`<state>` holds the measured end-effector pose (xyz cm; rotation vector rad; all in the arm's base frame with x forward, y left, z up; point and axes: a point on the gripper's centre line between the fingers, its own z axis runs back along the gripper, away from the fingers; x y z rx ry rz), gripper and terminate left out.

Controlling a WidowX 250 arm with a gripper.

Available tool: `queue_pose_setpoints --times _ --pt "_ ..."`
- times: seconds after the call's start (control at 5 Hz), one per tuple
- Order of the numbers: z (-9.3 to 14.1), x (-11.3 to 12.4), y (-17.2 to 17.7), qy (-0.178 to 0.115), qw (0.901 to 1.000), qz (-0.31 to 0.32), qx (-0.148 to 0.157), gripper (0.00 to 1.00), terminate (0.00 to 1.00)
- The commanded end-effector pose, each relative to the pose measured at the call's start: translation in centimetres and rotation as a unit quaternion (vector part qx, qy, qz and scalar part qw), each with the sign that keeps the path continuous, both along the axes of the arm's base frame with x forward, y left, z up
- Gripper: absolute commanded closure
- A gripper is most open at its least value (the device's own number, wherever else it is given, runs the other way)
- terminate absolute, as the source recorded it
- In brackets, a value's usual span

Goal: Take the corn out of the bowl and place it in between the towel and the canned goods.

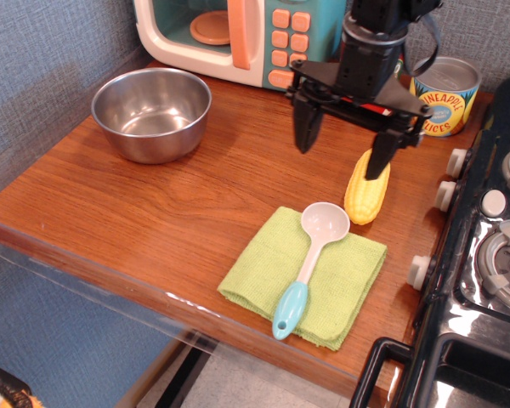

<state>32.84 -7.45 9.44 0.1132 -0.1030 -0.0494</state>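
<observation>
Corn (365,194) lies on the wooden counter (195,195), just beyond the far right corner of the green towel (306,276) and nearer the camera than the cans, with its tapered end pointing away toward them. The gripper (340,144) hangs above the counter with its two black fingers spread wide and nothing between them; the right-hand finger (378,157) crosses in front of the corn's upper end, though whether it touches cannot be told, and the other finger points down over bare wood. The arm rises straight up from the gripper and out of the top of the picture, covering most of the red can, of which only a sliver shows. The pineapple can (442,98) stands upright at the back right. A spoon (310,263) with a pale bowl and blue handle rests on the towel. The steel bowl (151,113) sits empty at the far left, well apart from the corn. A toy microwave (238,38) stands along the back wall, and a toy stove (484,255) adjoins the counter on the right.
</observation>
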Motion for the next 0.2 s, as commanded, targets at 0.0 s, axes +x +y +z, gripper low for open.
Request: queue_pose_setpoints --times 0.0 --pt "2.78 -0.46 0.01 -0.036 0.9993 0.000 -0.009 0.00 1.00"
